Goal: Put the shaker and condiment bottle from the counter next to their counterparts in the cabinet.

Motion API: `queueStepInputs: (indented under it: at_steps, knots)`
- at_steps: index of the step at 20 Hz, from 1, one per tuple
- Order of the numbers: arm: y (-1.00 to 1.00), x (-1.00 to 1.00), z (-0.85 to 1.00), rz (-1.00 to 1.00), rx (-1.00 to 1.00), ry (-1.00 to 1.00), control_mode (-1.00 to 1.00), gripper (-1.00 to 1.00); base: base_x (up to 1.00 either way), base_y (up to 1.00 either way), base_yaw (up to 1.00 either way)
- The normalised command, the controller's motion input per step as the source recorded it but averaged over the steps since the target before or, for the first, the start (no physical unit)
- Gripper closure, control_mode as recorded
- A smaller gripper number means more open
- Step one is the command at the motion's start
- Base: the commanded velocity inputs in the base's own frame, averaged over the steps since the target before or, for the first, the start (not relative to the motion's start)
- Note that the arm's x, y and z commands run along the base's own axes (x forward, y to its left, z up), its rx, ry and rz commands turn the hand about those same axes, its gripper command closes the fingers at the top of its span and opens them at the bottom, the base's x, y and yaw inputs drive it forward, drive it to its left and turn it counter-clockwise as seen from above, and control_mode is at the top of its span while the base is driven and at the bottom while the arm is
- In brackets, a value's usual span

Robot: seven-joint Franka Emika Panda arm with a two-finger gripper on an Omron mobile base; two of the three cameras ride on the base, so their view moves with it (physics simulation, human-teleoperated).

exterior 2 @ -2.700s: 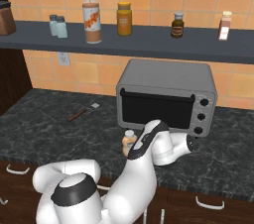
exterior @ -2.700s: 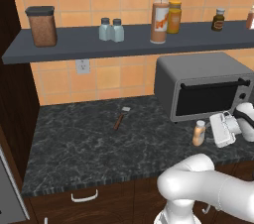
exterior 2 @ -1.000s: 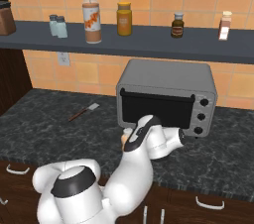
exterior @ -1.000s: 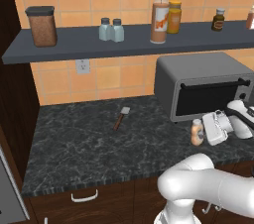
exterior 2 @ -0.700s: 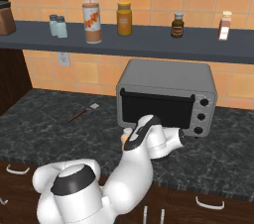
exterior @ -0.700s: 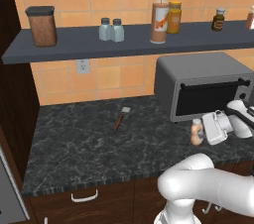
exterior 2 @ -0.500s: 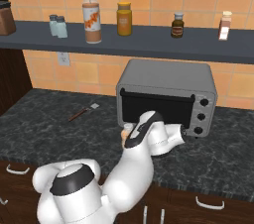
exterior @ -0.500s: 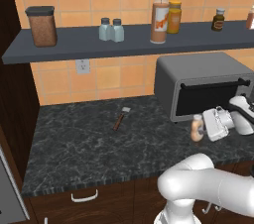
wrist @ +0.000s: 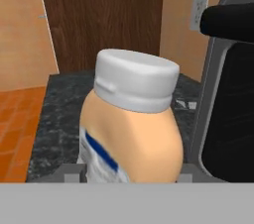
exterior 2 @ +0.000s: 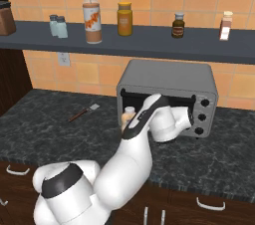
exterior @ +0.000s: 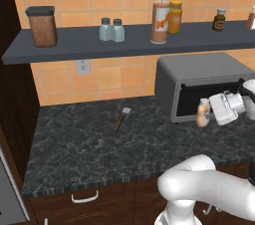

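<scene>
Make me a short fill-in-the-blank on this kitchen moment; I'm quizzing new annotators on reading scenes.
1. The claw is shut on the peach-orange condiment bottle, whose cap is ____.
2. The bottle is held up in front of the grey ____.
3. On the cabinet, two pale shakers stand side by side, and to the left of them stands a brown-filled ____.
4. A small spatula lies on the black marbled ____.

Missing words: white; toaster oven; canister; counter

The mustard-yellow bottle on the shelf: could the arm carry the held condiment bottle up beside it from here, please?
Probably yes: the gripper holds the condiment bottle clear of the counter, and bare shelf lies open beside the mustard-yellow bottle; only the toaster oven stands close.
</scene>
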Motion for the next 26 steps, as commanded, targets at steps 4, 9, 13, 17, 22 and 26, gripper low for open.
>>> queueStepInputs:
  at_steps: [4,9,13,17,22,26]
  knots:
    - [0.00,-0.10,0.74,0.00,0.04,0.00,-1.00,1.00,0.00,0.00,0.00]
    - [0.00,-0.09,0.68,-0.01,0.04,0.00,-1.00,1.00,0.00,0.00,0.00]
    - [0.00,-0.10,0.65,-0.02,0.02,0.00,-1.00,1.00,0.00,0.00,0.00]
    - [0.00,-0.10,0.47,-0.02,0.00,0.00,-1.00,1.00,0.00,0.00,0.00]
    - [0.00,-0.04,0.30,-0.02,0.00,0.00,-1.00,1.00,0.00,0.00,0.00]
    - [0.00,0.00,0.26,-0.02,0.00,0.00,-1.00,1.00,0.00,0.00,0.00]
